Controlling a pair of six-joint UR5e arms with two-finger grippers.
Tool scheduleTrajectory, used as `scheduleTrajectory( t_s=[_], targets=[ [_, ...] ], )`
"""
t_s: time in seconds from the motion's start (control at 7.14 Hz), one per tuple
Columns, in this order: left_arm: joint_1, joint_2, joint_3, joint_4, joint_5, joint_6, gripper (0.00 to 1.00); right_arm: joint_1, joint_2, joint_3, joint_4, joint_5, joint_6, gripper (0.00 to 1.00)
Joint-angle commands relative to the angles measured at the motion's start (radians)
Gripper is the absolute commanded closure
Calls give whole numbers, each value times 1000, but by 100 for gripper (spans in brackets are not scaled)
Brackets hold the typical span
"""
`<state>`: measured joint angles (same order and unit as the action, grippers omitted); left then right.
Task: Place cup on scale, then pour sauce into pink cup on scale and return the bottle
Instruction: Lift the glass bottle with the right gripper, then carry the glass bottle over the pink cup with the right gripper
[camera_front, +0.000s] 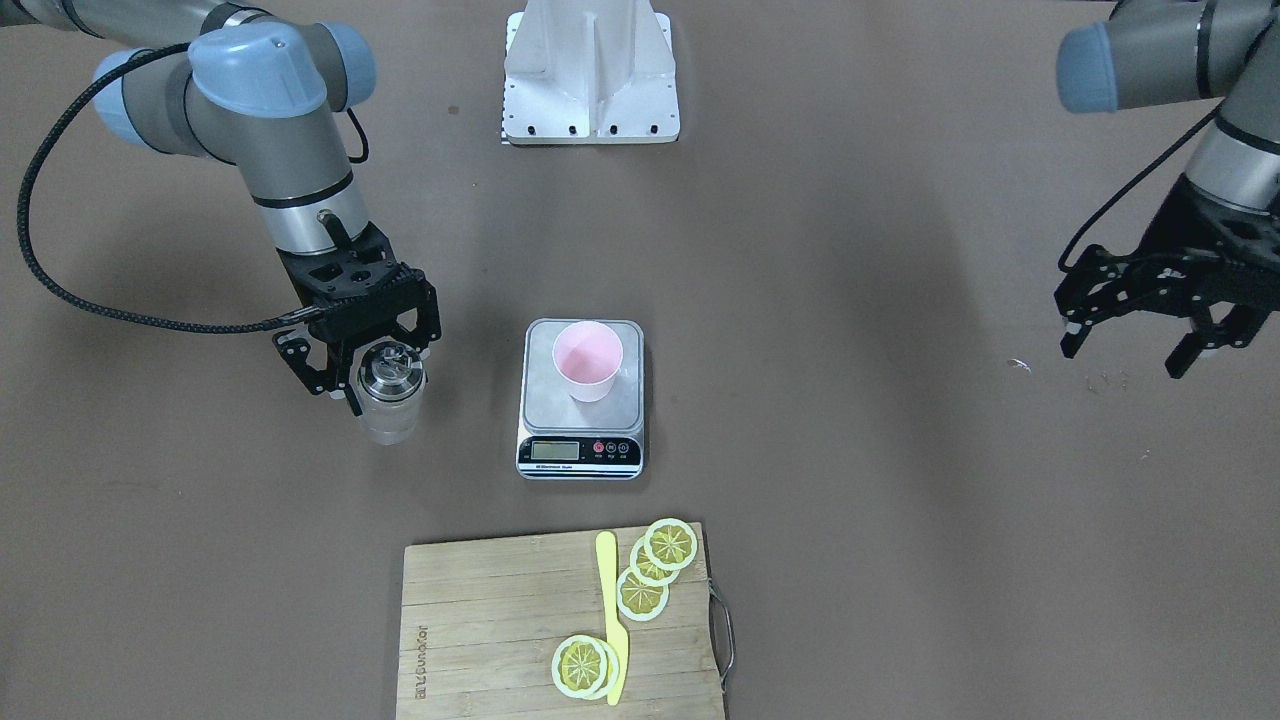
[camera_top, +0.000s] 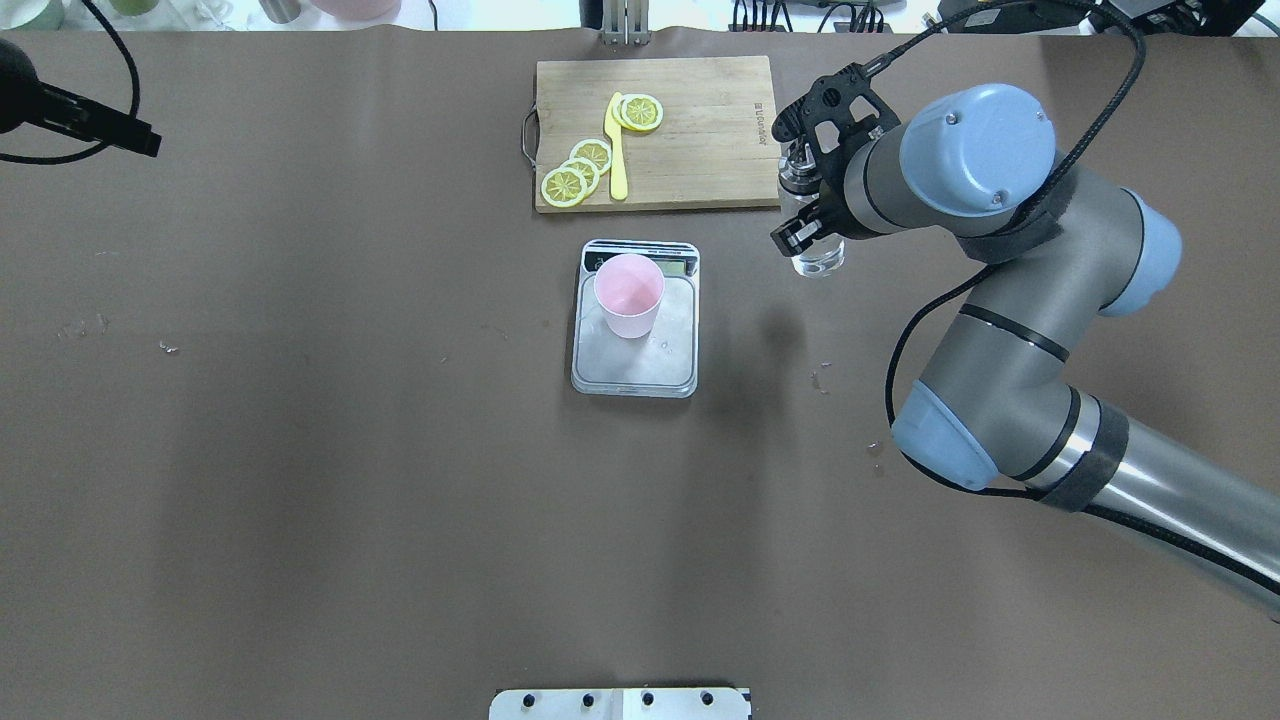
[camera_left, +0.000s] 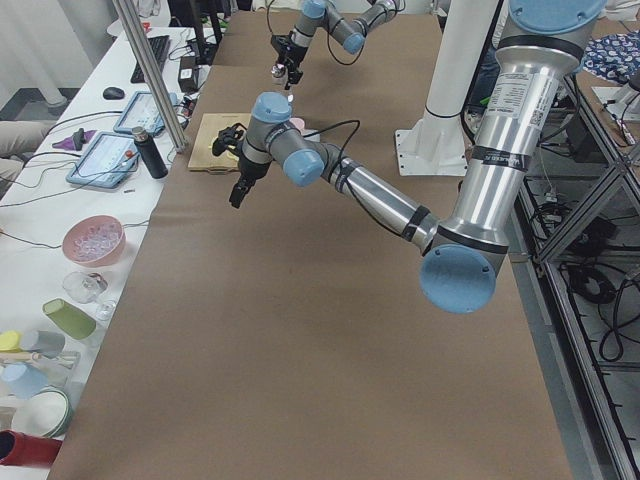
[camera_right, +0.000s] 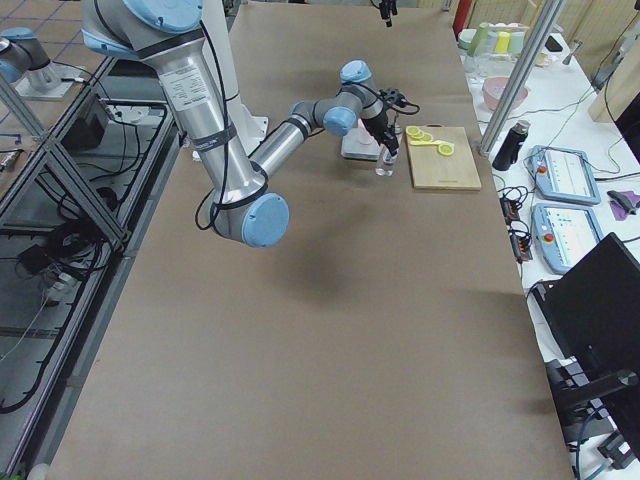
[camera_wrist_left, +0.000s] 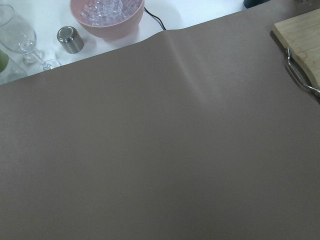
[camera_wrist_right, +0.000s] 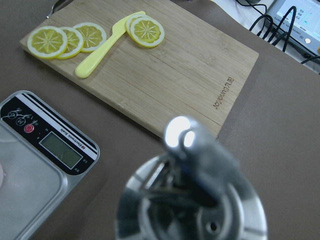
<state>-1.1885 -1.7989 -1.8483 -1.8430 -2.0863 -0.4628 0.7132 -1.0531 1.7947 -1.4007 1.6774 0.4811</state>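
Observation:
The pale pink cup stands upright on the steel platform of the scale at mid-table. Nothing lies on the platform beside it. To the robot's right of the scale, the clear glass bottle stands upright. Its chrome cap fills the bottom of the right wrist view. My right gripper comes down from above, shut on the bottle just below the cap. The sauce level inside is too clear to tell. Far out on the other side, my left gripper hangs open and holds nothing.
A wooden cutting board with lemon slices and a yellow knife lies beyond the scale. The robot's base is on the near side of the scale. The left wrist view shows bare brown table, a pink bowl and a steel cup.

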Motion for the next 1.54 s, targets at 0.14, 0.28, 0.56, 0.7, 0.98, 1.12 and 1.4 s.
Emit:
scheduleTrajectory(
  t_s=[0.14,0.28,0.56,0.7,0.98,1.12,1.4],
  targets=[
    [-169,41,89,1,-96,133,3,-52,36,49,-148,-79,-4,100],
    [-199,52,119,-1,-134,141,3,-66,65,51,-200,-99,-4,100],
    [-275,55,217,-1,-176,232,3,-87,77,55,-257,-137,-4,100],
    [-296,55,259,-1,-188,274,3,-98,97,57,-303,-151,-4,100],
    [-299,65,297,-2,-189,305,3,-107,117,75,-387,-185,-6,100],
    [-307,70,300,-2,-211,305,3,-112,145,75,-446,-208,-24,100],
    [-313,81,308,-2,-239,309,3,-147,166,75,-524,-272,-27,100]
  ],
)
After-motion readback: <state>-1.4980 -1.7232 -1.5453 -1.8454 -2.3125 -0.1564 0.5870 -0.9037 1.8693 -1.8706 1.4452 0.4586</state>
